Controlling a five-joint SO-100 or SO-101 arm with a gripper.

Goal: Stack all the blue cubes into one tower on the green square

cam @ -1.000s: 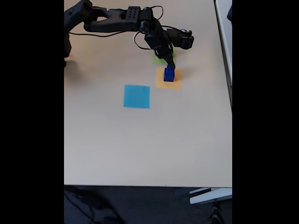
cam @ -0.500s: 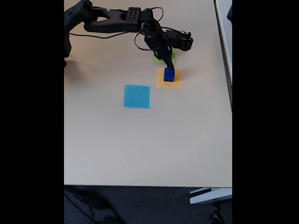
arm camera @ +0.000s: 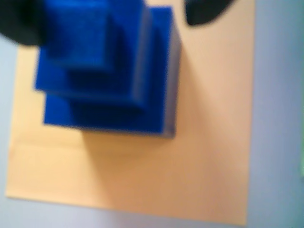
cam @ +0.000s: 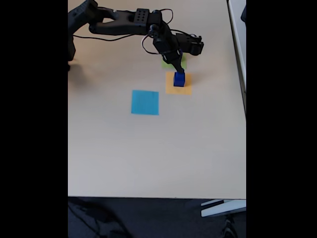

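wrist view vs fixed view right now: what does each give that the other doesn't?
Wrist view alone: the stepped tiers of the tower, three blue cubes narrowing upward, and its seat toward one corner of the orange square.

Fixed view alone: the layout of the table, with the light blue square, the green square partly hidden behind the arm, and the pincer right above the stack.

Both: the blue tower standing on the orange square, not on green.

Fixed view: tower (cam: 179,79) sits on a paper square (cam: 179,88) near desk (cam: 148,158) centre-right; another square (cam: 145,102) at 8 o'clock, third (cam: 167,63) approx. 11 o'clock, partly hidden.
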